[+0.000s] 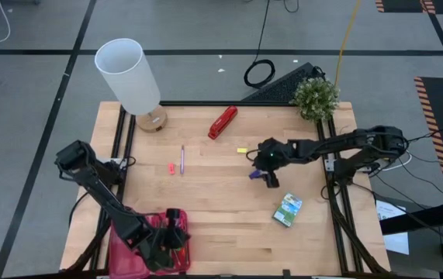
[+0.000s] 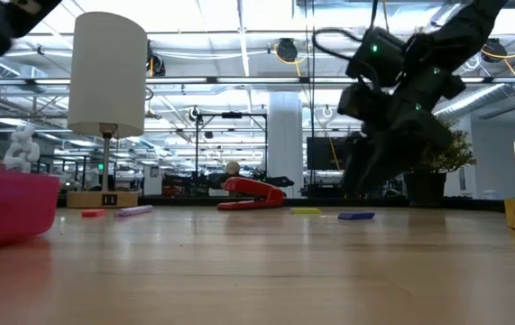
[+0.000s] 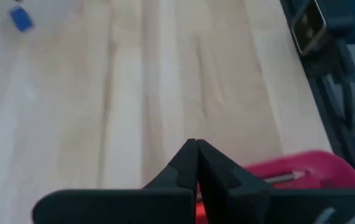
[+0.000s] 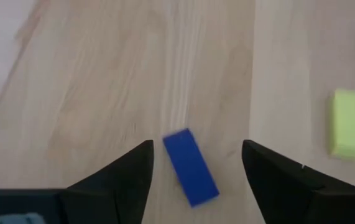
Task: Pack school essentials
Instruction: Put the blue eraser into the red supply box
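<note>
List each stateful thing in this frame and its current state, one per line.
Left gripper: shut, over the pink bin.
Right gripper: open, fingers either side of the blue eraser.
Blue eraser: flat on the table, not gripped.
Yellow eraser: flat on the table, untouched.
Crayon box: lying flat, outside the bin.
Pink bin: holds at least a pencil.
Red stapler: closed.

Non-task items: red stapler (image 1: 223,122) on the table (image 1: 229,209), beyond the right gripper and off to its left side, well apart from it. White-shaded lamp (image 1: 132,77) at the far-left corner, far from both grippers. Potted plant (image 1: 316,98) at the far-right corner, near the right arm. Black keyboard (image 1: 283,85) and coiled cable (image 1: 258,74) on the floor past the table's far edge.
</note>
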Available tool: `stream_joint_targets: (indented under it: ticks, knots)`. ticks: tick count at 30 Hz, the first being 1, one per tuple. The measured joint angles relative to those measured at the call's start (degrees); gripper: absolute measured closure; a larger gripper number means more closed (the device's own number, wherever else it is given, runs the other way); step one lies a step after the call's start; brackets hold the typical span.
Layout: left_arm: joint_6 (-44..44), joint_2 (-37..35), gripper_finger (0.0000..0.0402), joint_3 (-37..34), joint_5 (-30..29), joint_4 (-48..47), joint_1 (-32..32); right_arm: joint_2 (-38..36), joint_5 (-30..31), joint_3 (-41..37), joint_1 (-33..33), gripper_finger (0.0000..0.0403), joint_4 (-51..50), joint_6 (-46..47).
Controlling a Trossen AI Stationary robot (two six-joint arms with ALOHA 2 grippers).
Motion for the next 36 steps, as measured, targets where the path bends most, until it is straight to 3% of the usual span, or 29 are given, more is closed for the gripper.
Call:
stream_joint_targets:
  ticks: [8,19,26,36]
  knots:
    - [5.4,-2.3,0.0393,0.0,-1.1,1.9,5.6,0.3,-5.3,-5.2,-5.4,0.0170,4.9,-4.5]
    - [9.7,-2.3,0.0377,0.0,5.3,7.1,15.8,5.6,-7.8,-7.5,-5.6,0.0198,15.2,-7.1]
    - [10.3,-2.3,0.0376,0.0,5.5,10.2,19.7,10.8,-9.8,-7.3,-5.7,0.0209,19.1,-5.5]
    - [12.6,-2.3,0.0376,0.0,6.9,14.1,22.6,12.5,-9.5,-7.3,-5.4,0.0277,19.1,-2.5]
